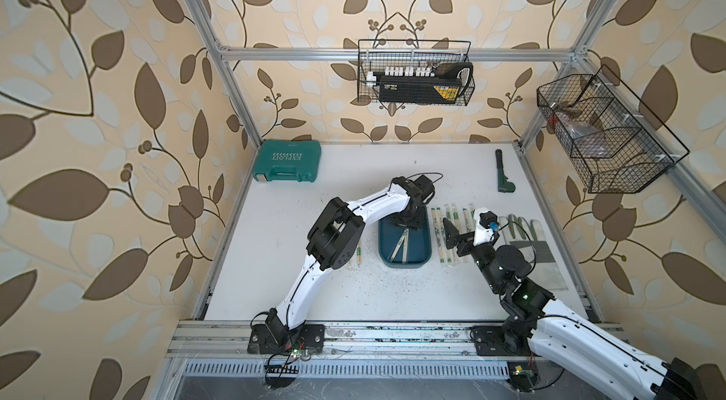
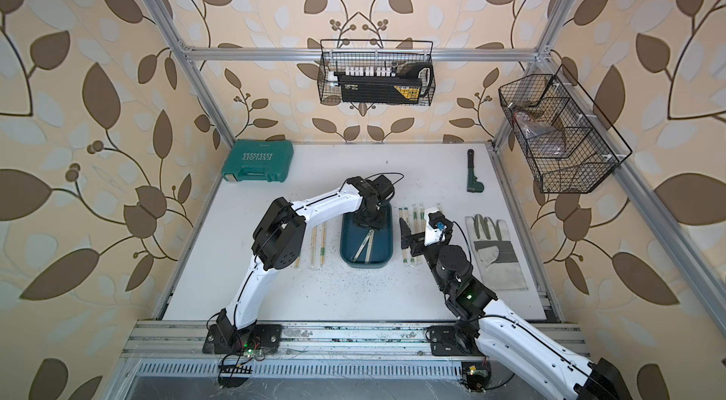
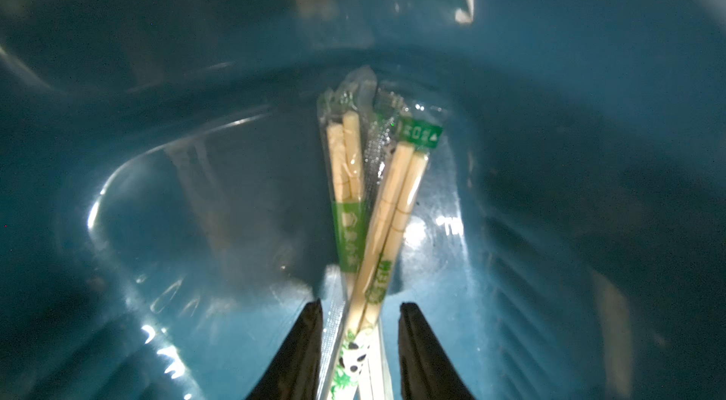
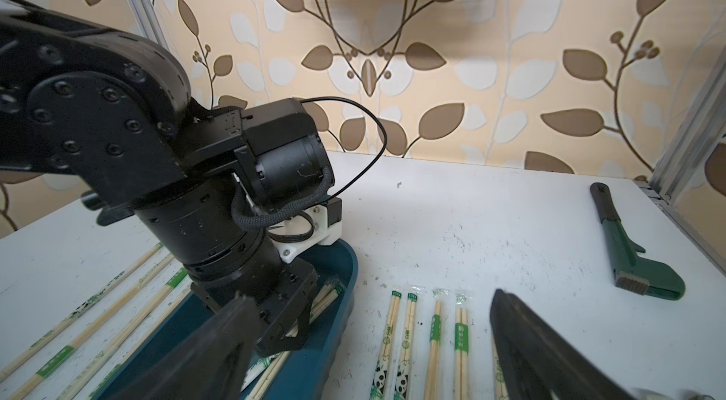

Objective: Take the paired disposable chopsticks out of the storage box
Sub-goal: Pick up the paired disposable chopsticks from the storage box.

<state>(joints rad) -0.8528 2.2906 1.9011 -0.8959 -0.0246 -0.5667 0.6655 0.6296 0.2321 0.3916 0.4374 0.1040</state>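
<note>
The dark teal storage box [image 1: 422,258] [image 2: 385,252] lies mid-table. Two sleeved pairs of disposable chopsticks [image 3: 387,205] [image 1: 400,247] lie crossed on its floor. My left gripper [image 3: 361,303] [image 2: 369,221] reaches down into the box, open, its black fingers either side of the pairs with a gap on one side. Several more pairs [image 4: 434,335] [image 2: 412,217] lie in a row on the table right of the box. My right gripper [image 4: 369,298] [image 1: 461,229] hangs open above them, holding nothing. Further pairs [image 2: 318,245] [image 4: 98,319] lie left of the box.
A green EXPLOIT tool case [image 1: 288,160] sits at the back left, a green-handled tool [image 1: 504,178] at the back right. A grey work glove [image 1: 538,245] lies right of the right arm. Wire baskets [image 1: 414,72] [image 1: 605,135] hang on the walls.
</note>
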